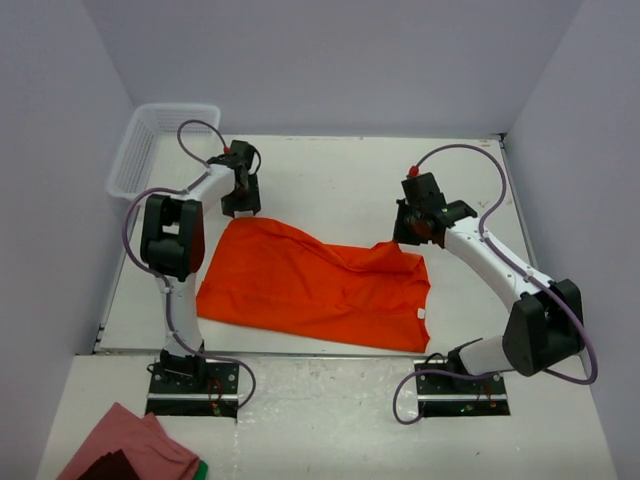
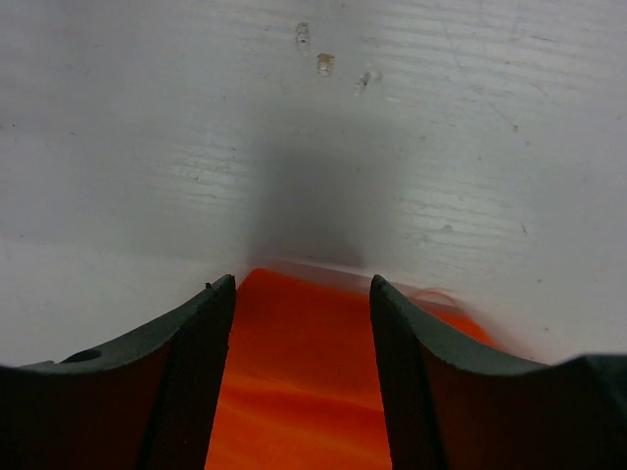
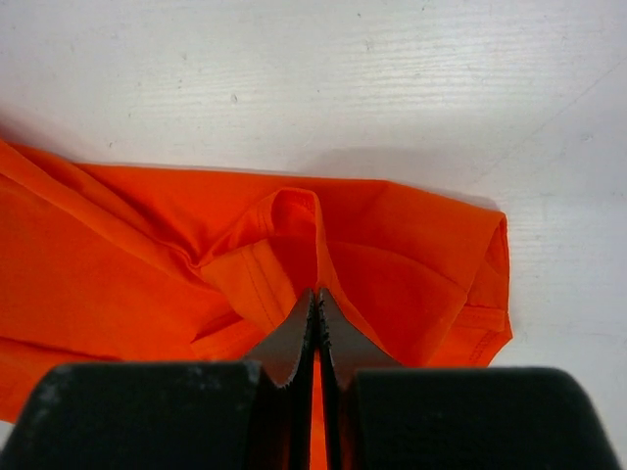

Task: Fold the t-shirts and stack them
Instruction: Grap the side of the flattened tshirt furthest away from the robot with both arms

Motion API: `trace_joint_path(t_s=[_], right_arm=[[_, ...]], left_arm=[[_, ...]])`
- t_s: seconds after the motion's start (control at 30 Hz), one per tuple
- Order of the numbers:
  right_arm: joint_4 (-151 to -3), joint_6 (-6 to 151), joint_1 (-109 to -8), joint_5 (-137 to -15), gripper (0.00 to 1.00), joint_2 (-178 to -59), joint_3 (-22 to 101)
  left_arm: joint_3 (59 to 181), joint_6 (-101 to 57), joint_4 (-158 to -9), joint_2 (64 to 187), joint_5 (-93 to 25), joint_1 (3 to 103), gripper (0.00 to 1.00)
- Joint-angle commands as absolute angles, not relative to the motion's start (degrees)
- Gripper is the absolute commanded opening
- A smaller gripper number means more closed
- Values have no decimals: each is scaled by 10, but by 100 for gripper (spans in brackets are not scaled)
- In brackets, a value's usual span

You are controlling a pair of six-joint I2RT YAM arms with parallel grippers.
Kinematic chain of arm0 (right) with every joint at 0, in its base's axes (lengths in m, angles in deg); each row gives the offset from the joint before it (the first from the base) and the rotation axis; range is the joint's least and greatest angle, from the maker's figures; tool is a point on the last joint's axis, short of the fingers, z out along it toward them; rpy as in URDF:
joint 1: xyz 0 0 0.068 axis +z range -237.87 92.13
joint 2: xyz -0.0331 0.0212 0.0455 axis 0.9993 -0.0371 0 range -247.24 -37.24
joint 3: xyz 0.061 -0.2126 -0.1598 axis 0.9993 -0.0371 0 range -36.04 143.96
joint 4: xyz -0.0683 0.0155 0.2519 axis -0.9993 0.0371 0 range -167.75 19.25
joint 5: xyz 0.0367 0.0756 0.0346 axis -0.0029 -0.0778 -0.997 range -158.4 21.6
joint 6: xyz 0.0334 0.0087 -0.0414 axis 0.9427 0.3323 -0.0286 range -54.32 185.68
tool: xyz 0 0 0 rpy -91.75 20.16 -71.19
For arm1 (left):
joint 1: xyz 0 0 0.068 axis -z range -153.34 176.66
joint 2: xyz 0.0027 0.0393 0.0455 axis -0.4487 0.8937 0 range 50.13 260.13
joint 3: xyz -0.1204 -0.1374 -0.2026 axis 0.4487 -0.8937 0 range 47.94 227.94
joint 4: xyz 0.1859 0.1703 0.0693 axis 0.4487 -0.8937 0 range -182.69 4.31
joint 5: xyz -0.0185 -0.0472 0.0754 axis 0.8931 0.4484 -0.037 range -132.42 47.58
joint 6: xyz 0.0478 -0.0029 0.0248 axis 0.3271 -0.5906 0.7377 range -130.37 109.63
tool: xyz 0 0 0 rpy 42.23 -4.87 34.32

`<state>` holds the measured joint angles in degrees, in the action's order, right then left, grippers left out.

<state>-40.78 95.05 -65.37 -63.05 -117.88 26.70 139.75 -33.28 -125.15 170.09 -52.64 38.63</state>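
- At 10 o'clock on the counter [image 1: 330, 170] I see a white mesh basket [image 1: 160, 150], pushed against the left wall and well apart from the shirt.
- On the near ledge at 7 o'clock lies a crumpled pink cloth [image 1: 130, 450], in front of the left arm's base.
- The left jaws stand spread. Their dark fingers [image 2: 191, 382] hang over the shirt's 11 o'clock corner, with orange fabric showing in the gap between them. I cannot tell from the wrist view whether the tips touch it.
- The t-shirt [image 1: 310, 285] is plain bright orange-red with no print, spread mostly flat in the middle of the counter. It is far larger than either set of jaws.
- A soft ridge of fabric runs from its middle up toward 11 o'clock.
- Its 6 o'clock edge runs close along the counter's near lip. Its 9 o'clock edge lies just beside the left arm.
- White counter shows from the shirt's 12 o'clock edge to the back wall, and a narrower strip at 3 o'clock.
- The right jaws are pressed together, pinching a raised fold of the shirt at its 2 o'clock corner. A hemmed edge curls just beyond their tips.
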Motion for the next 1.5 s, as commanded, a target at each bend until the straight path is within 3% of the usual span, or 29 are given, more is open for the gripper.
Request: trace_joint_path(t_s=[0.0, 0.2, 0.4, 0.6, 0.73, 1.1, 1.47], right_arm=[[-421, 939, -651, -641, 0, -1189, 270], [-429, 937, -652, -644, 0, -1205, 267], [-424, 938, -652, -644, 0, -1202, 274], [-415, 941, -652, -642, 0, -1194, 286], [-410, 940, -653, -642, 0, -1199, 298], [-399, 923, -652, -561, 0, -1256, 355], [-387, 888, -655, -546, 0, -1272, 456]], left_arm=[[1439, -324, -1278, 1701, -540, 382, 58], [1433, -320, -1285, 1704, -549, 379, 58], [1387, -322, -1271, 1691, -543, 379, 51], [1359, -327, -1258, 1700, -536, 379, 34], [1355, -331, -1250, 1708, -525, 380, 0], [1370, -328, -1252, 1579, -549, 383, 0], [1234, -344, -1201, 1421, -568, 390, 0]])
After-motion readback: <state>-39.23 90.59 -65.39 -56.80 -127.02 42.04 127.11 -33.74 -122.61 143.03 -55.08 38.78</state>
